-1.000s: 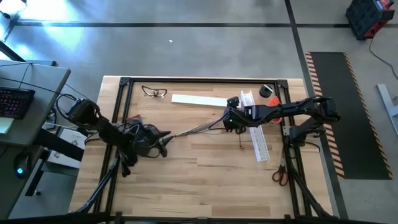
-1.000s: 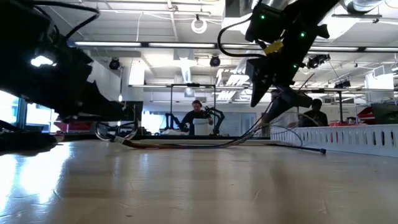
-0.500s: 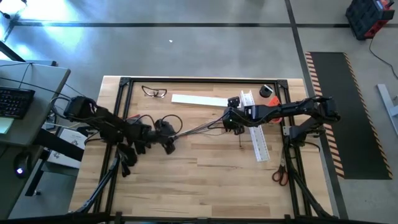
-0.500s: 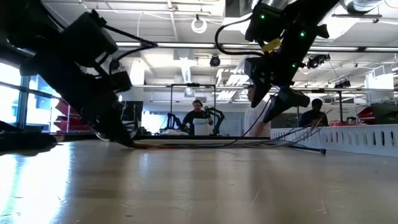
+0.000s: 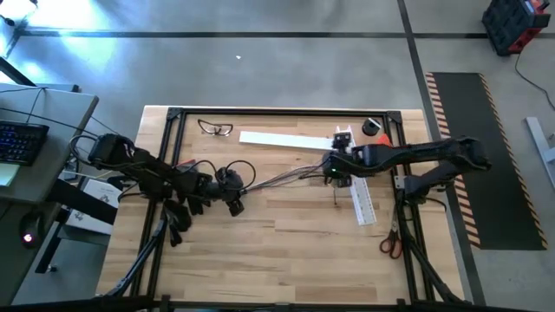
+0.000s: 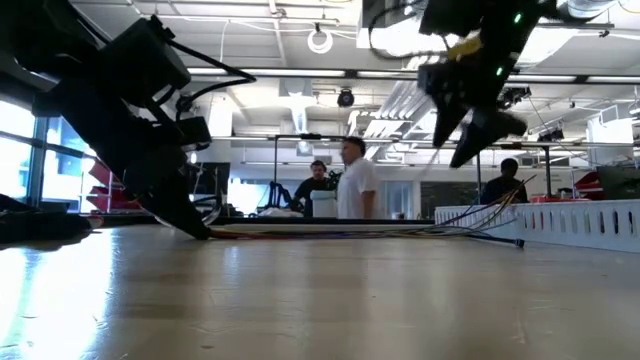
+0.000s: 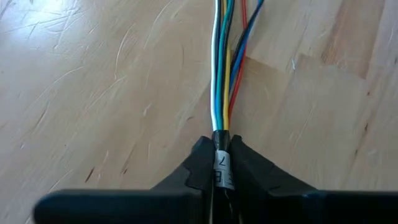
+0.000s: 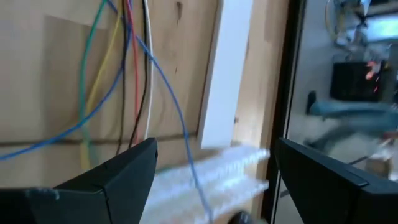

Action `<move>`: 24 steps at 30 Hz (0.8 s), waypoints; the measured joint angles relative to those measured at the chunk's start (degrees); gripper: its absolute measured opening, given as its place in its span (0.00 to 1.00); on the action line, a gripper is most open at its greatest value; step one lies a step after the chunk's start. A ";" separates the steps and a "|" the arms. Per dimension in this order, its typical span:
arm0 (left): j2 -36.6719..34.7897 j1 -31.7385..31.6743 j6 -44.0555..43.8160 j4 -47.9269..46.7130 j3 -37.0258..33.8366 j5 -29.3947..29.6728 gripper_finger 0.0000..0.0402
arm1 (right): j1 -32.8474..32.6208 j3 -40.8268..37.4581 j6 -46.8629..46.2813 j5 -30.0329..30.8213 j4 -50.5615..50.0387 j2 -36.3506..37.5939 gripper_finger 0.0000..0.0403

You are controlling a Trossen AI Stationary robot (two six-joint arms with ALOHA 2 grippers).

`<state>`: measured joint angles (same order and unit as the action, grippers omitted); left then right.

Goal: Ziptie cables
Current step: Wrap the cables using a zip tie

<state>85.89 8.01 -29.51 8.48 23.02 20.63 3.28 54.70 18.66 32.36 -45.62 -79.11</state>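
Lying across mid-frame on the tabletop point(image 5: 286, 234), the cables point(image 5: 282, 179) look light and floppy; left claw point(image 7: 221, 163) clenches their sleeved end, right claw point(image 8: 211, 163) hangs released.

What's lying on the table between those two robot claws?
In the high view, the cables span bare wood from the left end effector, shut on them, toward the open right end effector.

Bright overhead strip lights; glare on table point(image 6: 300, 300); right wrist view blurred; arms silhouetted.
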 joint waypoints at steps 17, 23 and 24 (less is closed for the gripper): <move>-0.25 0.81 -1.83 0.65 -0.22 1.10 0.06 | -8.57 -5.71 -14.33 -24.06 -4.43 5.65 0.76; -4.24 1.22 0.40 0.45 -0.20 0.16 0.06 | -14.32 -8.84 -6.84 -24.04 0.76 1.57 0.67; -5.26 1.24 1.26 0.64 0.16 0.18 0.06 | -15.07 -8.75 -3.73 -24.03 1.23 0.58 0.66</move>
<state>80.64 9.25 -28.25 9.11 23.18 20.81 -11.80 45.95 14.93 8.33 -44.39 -78.53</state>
